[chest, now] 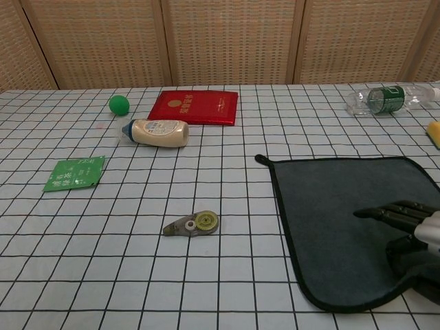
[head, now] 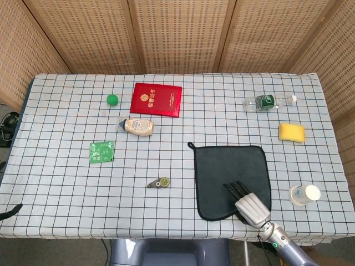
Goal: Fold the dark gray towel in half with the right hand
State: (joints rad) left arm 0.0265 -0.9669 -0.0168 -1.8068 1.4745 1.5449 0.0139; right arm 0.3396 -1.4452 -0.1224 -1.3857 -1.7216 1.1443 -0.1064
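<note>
While mostly flat on the checked tablecloth (head: 66,183), the dark gray towel (head: 230,172) has the right hand (head: 248,203) over its near edge.
Chest view alone shows the thumb (chest: 412,265) curled low beside that edge, fingers (chest: 385,213) stretched above; actual grip unclear.

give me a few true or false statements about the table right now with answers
1. The towel lies flat and unfolded. False: its near edge is bent up at the right hand.
2. The right hand is over the towel's far edge. False: it is at the near edge, by the near right corner.
3. The green ball lies left of the red booklet. True.
4. The water bottle stands upright. False: it lies on its side.
5. The sponge rests on the towel. False: it lies apart, on the tablecloth to the right.
</note>
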